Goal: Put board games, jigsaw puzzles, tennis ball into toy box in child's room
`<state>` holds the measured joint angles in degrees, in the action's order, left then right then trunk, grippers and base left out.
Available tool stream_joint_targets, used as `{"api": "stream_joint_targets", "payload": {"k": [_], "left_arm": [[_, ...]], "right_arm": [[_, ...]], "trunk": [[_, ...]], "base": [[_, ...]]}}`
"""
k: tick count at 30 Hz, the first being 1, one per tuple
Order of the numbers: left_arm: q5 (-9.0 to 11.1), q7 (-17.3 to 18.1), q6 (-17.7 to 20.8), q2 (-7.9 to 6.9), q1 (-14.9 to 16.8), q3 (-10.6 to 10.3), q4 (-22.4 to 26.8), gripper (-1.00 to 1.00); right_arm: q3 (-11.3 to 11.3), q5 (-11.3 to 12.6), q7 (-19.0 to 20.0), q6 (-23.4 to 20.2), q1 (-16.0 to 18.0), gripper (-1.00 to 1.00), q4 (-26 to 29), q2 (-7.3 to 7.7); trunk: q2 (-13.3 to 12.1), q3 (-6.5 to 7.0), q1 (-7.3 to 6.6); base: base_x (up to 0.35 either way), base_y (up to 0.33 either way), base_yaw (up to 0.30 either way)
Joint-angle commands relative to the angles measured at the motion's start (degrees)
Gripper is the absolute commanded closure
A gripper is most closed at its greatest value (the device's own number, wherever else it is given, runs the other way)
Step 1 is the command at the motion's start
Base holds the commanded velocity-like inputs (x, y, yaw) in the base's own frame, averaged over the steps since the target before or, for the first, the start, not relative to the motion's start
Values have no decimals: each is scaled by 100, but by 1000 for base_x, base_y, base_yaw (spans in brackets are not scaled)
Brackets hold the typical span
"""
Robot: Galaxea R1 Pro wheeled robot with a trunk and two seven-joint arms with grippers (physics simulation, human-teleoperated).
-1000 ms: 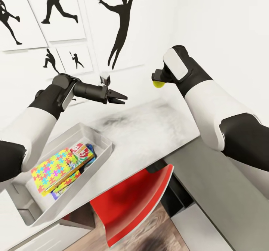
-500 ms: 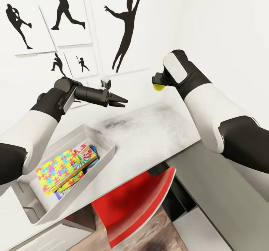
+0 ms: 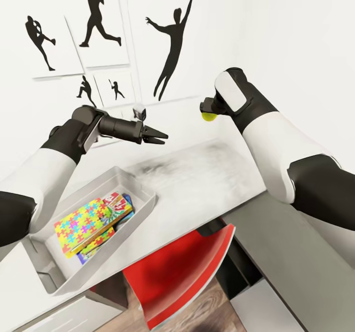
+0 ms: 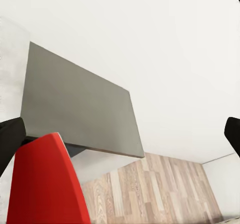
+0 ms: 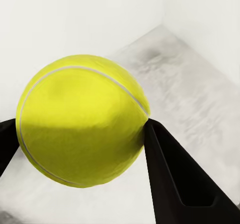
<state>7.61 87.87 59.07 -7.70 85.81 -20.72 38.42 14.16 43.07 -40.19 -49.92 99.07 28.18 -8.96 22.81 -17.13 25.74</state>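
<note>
The yellow tennis ball (image 3: 209,116) hangs above the far end of the white table (image 3: 197,184), and my right gripper (image 3: 208,110) is shut on it. The right wrist view has the ball (image 5: 82,121) pressed between two black fingers (image 5: 175,174). The grey toy box (image 3: 140,191) stands on the table at lower left. Inside it lie a colourful jigsaw puzzle box (image 3: 81,221), a red-and-white game box (image 3: 117,202) and more boxes under them. My left gripper (image 3: 160,137) is open in the air beyond the box, nothing between its fingertips (image 4: 10,141).
A red chair (image 3: 180,268) is tucked under the table's near edge, over wood flooring (image 3: 207,312). A grey surface (image 3: 291,263) runs along the right. The white wall behind carries black silhouette posters (image 3: 175,41).
The head view has shifted, so the box, table and posters sit further right and lower in the picture. Both arms hold about the same pose, the ball still gripped.
</note>
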Motion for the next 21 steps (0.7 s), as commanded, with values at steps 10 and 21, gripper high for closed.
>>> {"api": "stream_joint_targets", "payload": {"k": [10, 21], "left_arm": [[54, 25, 61, -287, -229, -36, -2, -100], [56, 22, 55, -768, -717, -20, -2, -100]], "right_arm": [[34, 79, 60, -7, 7, 100, 3, -6], [35, 77, 62, -86, -231, 100, 25, -64]], "trunk": [[11, 84, 4], [11, 179, 4]], "base": [[-9, 0, 90], [-1, 0, 162]]}}
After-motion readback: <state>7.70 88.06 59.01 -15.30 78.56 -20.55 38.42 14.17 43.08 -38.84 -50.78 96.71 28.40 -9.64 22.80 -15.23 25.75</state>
